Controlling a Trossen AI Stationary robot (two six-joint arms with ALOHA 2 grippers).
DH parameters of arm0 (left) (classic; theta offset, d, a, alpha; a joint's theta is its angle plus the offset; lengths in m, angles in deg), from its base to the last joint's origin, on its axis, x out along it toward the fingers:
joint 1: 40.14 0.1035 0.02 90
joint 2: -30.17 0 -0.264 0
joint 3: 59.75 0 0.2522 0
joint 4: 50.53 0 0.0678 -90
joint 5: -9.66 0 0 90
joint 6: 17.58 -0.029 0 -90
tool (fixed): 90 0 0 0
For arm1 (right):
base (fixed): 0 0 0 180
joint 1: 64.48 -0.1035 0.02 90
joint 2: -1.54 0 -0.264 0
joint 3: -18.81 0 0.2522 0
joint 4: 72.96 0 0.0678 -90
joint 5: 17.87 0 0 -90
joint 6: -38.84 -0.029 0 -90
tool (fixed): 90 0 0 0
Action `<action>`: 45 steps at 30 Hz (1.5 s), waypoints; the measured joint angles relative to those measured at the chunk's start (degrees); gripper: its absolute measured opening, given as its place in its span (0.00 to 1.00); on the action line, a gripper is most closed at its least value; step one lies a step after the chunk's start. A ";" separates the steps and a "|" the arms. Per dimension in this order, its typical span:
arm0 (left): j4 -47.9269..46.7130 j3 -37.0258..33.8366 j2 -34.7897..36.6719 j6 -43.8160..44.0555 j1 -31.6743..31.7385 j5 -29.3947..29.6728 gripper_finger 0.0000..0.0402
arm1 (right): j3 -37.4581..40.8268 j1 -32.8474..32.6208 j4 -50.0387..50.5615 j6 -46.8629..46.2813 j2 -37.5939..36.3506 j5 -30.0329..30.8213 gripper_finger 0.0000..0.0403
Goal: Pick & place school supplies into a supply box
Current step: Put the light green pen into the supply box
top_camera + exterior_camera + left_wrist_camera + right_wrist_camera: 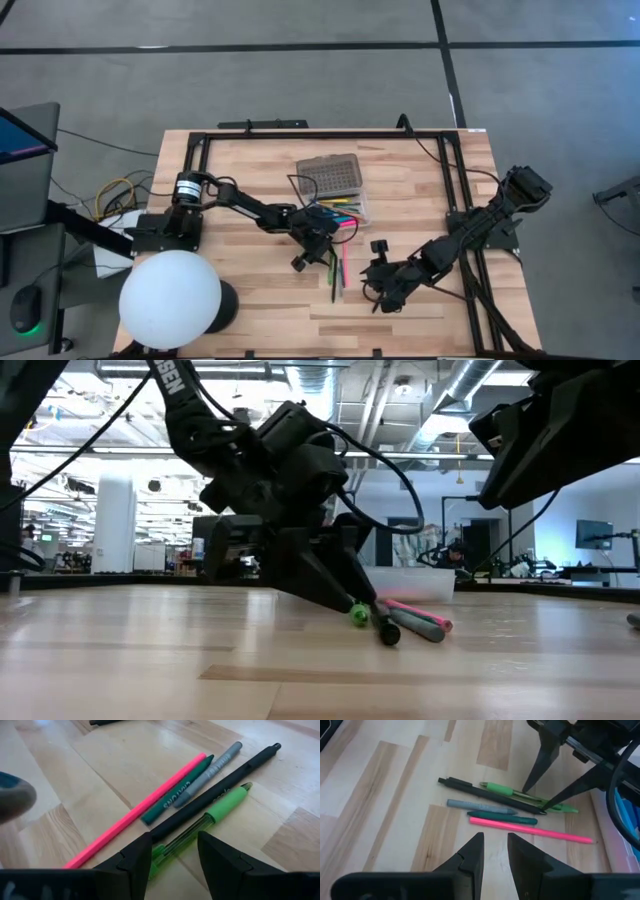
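Several supplies lie side by side on the table: a green pen (220, 807), a black pen (225, 780), a grey marker (215, 770), a dark green crayon (180, 790) and a pink pencil (145, 810). My left gripper (172, 857) is open and low over them, its fingers on either side of the green pen's (502, 789) clear barrel and the black pen's (470, 787) end. The supply box (330, 178) lies open just beyond, coloured pens in its tray (350, 210). My right gripper (495, 850) is open by a narrow gap and hovers on the pens' near-right side, touching nothing. My left gripper comes down slanting from the table's left, with its fingers (540, 807) across the green pen's clear barrel (187, 837), which lies flat on the table. Whether either finger touches the green pen or the black pen beside it, I cannot tell.
A large white sphere (170, 300) stands at the table's near-left corner. A black metal frame (320, 135) runs along the far edge and both sides. Bare wood lies near of the pens. My right arm (470, 230) stretches in from the right.
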 joint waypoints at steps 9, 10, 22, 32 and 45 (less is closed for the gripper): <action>-3.82 0.14 0.46 1.41 -0.04 1.44 0.38 | 0.00 0.01 0.34 -0.03 0.00 0.00 0.19; -4.65 0.14 0.63 1.83 -0.04 1.65 0.38 | 0.00 0.01 0.35 -0.02 0.00 -0.03 0.19; -8.05 0.19 0.63 4.25 0.00 2.09 0.38 | 0.00 0.01 1.26 -0.04 0.00 -0.07 0.19; -10.92 0.14 0.57 7.26 0.05 1.41 0.38 | 0.00 0.01 1.70 -0.03 0.00 -0.03 0.19; -12.62 0.19 0.68 9.26 0.02 1.18 0.38 | 0.00 0.01 2.50 -0.07 0.00 -0.01 0.19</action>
